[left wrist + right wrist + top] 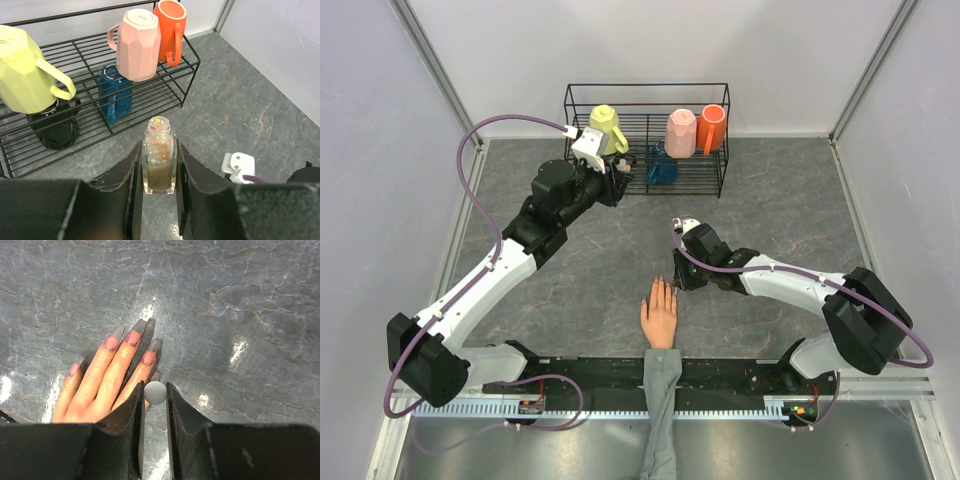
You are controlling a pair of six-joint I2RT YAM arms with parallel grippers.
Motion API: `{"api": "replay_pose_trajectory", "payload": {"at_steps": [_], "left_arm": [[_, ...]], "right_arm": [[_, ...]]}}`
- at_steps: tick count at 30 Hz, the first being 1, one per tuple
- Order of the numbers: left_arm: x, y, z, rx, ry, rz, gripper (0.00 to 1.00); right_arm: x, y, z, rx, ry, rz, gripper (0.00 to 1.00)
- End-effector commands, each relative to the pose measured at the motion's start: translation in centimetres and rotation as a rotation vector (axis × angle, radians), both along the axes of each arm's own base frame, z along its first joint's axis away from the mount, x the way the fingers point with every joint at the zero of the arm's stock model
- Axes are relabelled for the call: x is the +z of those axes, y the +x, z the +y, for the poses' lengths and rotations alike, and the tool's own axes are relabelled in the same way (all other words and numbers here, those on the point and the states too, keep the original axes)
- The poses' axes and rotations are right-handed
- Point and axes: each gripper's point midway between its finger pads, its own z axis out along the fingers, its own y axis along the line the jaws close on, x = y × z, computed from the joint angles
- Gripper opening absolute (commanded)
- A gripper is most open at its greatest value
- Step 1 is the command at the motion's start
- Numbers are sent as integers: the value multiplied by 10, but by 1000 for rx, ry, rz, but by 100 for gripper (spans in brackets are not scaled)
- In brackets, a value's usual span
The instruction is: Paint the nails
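The right gripper (154, 402) is pinching a white rounded brush cap (155, 392) at five o'clock of the pinkish nails (133, 338), needing a gentle descent; the left gripper (159, 172) is clamping a clear glittery bottle (159, 150).

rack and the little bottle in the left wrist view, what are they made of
Rack: thin black wire, likely coated metal, matte. Bottle: clear and glossy, glass or hard plastic; coloured flecks show through its wall.
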Motion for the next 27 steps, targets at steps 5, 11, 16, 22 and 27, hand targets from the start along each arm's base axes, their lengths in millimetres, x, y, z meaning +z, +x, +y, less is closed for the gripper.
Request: {"api": "replay_pose_trajectory", "payload": {"at_steps": [5,11,16,22,27], "left_arm": [[31,-2,-2,-13,-66,-43,2],[32,-3,-1,-12,-69,-42,2],[32,-3,-1,-13,-69,-42,2],[32,-3,-2,-15,-69,-44,2],[33,-3,-1,-13,-70,-46,2]], "right_arm": [[12,5,0,-15,23,-35,0],[9,4,5,1,38,-24,0],[4,4,5,-1,35,-11,0],[1,3,7,5,32,-1,0],[-1,3,7,9,32,-1,0]]}}
